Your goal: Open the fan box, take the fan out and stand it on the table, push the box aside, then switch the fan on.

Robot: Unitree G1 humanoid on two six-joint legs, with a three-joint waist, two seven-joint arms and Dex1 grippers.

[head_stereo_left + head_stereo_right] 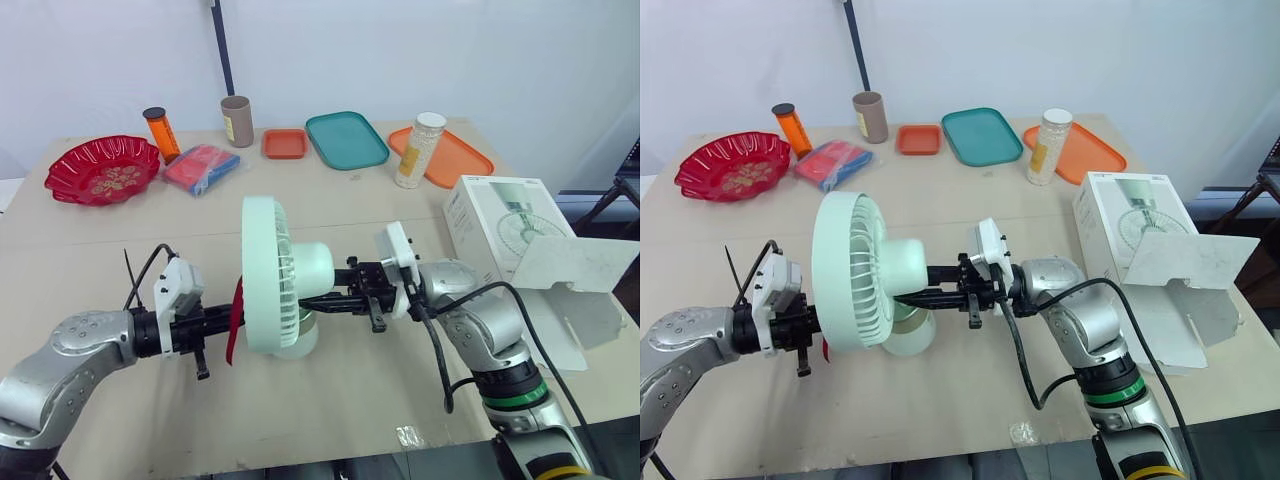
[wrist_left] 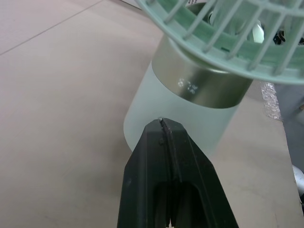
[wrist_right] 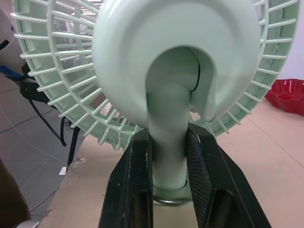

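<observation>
The fan [image 1: 270, 275] is out of its box and stands upright on the surface [image 1: 380, 200], near the front and about in the middle. It is pale green. Its round cage faces left, toward the left arm.

The right pincer [image 3: 168, 135] comes in from the right, behind the fan. It is closed on the fan's thin neck [image 3: 167, 118], with one black finger [image 3: 135, 180] pressed on each side.

The left pincer [image 2: 164, 124] comes in from the left, low down. Its two fingers are shut together and hold nothing. The tip is right at the fan's round base [image 2: 180, 109]. I cannot tell if it touches.

The white box [image 1: 500, 225] sits at the right side of the surface, apart from the fan. It has a picture of a fan on it. Its flap [image 1: 575, 265] hangs open toward the near right.

At the far side is a row of other things. From the left they are a red bowl [image 1: 102, 170], an orange bottle [image 1: 160, 133], a red and blue packet [image 1: 200, 167], a brown cup [image 1: 237, 121], a small orange tray [image 1: 285, 144], a teal tray [image 1: 346, 139], a white jar [image 1: 419, 150] and a big orange tray [image 1: 455, 160]. The jar stands just in front of the left side of the big orange tray.
</observation>
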